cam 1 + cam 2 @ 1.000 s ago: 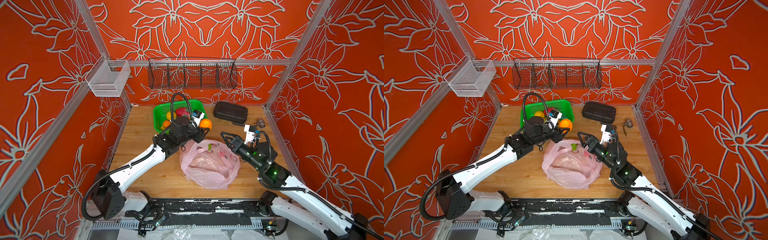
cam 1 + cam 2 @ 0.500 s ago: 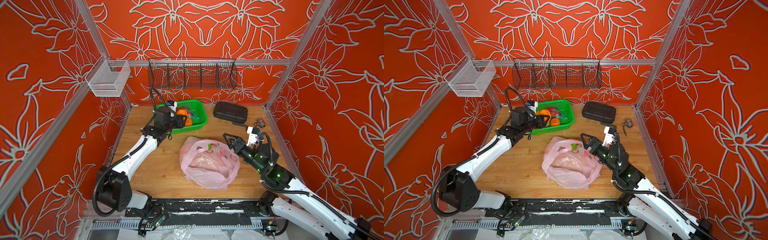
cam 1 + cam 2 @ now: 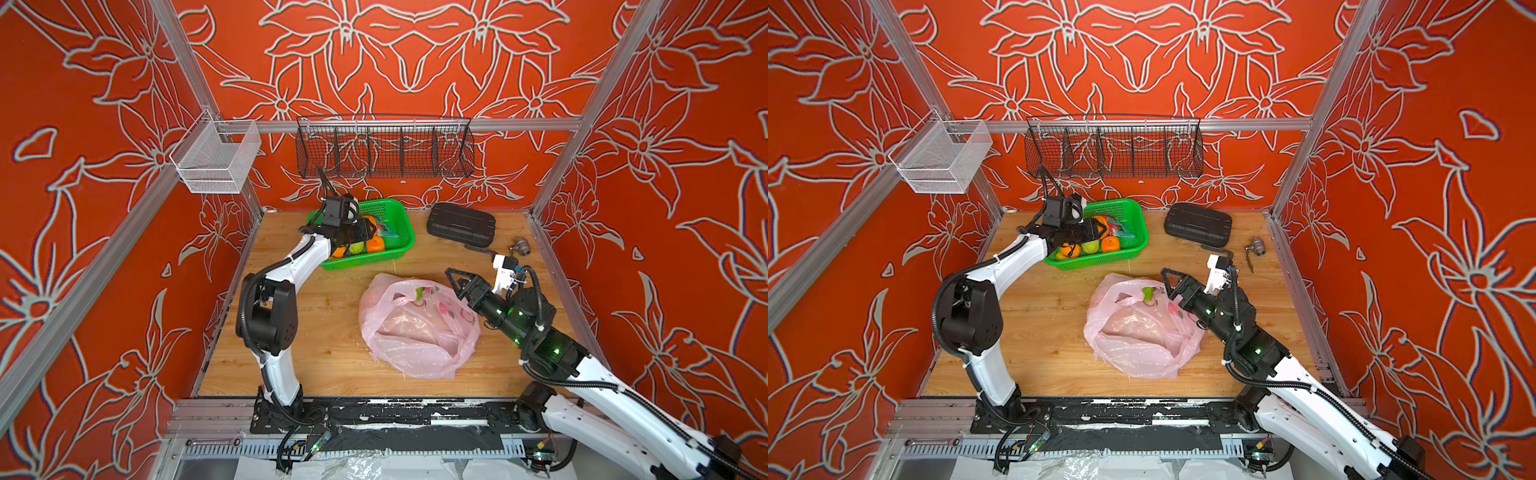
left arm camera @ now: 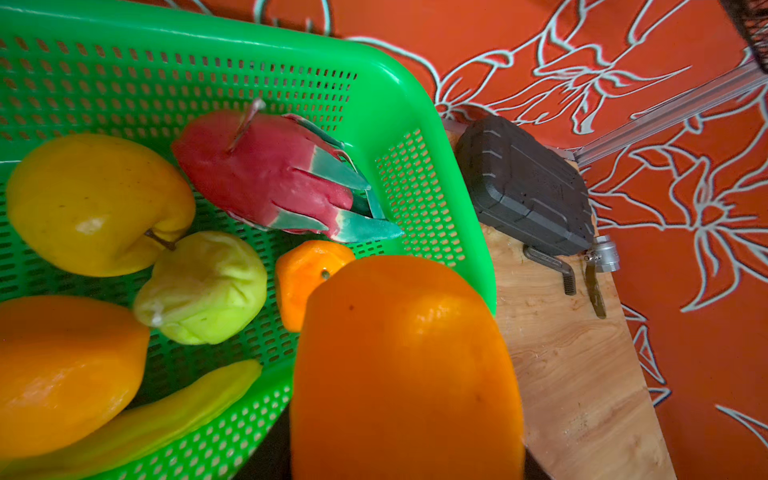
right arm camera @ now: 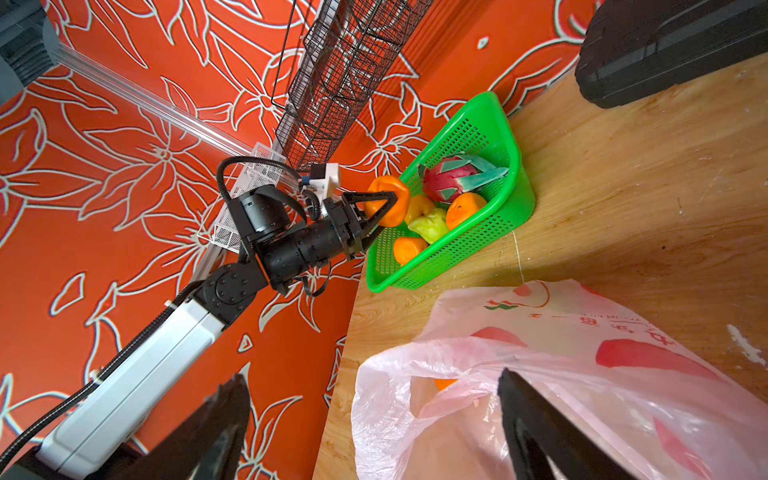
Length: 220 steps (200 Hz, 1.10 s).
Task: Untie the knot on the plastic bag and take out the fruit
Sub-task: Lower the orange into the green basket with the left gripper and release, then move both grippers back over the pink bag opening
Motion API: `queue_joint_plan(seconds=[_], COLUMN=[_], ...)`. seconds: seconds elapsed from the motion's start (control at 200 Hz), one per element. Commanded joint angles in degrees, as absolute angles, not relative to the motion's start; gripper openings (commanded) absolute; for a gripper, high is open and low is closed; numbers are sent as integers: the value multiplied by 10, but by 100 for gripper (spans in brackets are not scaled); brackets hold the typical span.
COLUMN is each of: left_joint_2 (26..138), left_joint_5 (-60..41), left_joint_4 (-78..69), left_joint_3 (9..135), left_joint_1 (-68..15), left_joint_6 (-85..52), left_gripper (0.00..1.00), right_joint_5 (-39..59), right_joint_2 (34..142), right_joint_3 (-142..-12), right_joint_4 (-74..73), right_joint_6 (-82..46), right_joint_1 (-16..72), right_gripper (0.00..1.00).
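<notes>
The left gripper (image 5: 384,205) pinches a round orange fruit (image 4: 405,365) between its jaws, holding it over the inside of a green perforated plastic basket (image 4: 415,124). Inside the basket lie a pink-red dragon fruit with green tips (image 4: 270,178), a yellow round fruit (image 4: 91,203), a pale green pear-like fruit (image 4: 203,286) and a small orange fruit (image 4: 303,278). The right gripper (image 3: 455,282) has its jaws spread wide and empty, right at the open mouth of the thin translucent pale-pink plastic bag (image 3: 419,332). The bag lies crumpled mid-table on the wooden tabletop (image 3: 324,316), just in front of the basket, with an orange piece (image 5: 444,383) showing inside. A black ribbed hard case (image 3: 461,224) sits beside the basket at the back.
</notes>
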State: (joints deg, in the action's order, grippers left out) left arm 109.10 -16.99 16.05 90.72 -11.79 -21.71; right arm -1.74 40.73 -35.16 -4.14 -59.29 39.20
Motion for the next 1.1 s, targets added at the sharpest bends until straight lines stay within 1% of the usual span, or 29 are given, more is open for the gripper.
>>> queue_joint_plan(seconds=[0.0,0.175,0.576,0.801,0.986,1.096], left_joint_2=[1139,1210,1295,1299,1271,1244], left_joint_5=[-176,-169,-175,-172,-145,-128], left_joint_4=[226,273,309,316,318,308], left_joint_3=[969,1041,1089,1090,1081,1065], left_joint_1=[-118,-119,-120,-120,-119,-119], left_joint_6=[-205,-198,-192,-187,-180,-178], left_gripper=[46,46,46,57,70,72], right_joint_5=[-31,-33,-30,-29,-25,-24], right_joint_2=[402,400,401,400,404,408], right_joint_3=[-350,-351,-352,-352,-354,-355], right_joint_4=[-32,-27,-27,-25,-29,-32], right_joint_6=[-593,-590,-587,-588,-592,-594], right_joint_1=[392,392,392,392,392,392], right_gripper=[94,94,94,94,94,94])
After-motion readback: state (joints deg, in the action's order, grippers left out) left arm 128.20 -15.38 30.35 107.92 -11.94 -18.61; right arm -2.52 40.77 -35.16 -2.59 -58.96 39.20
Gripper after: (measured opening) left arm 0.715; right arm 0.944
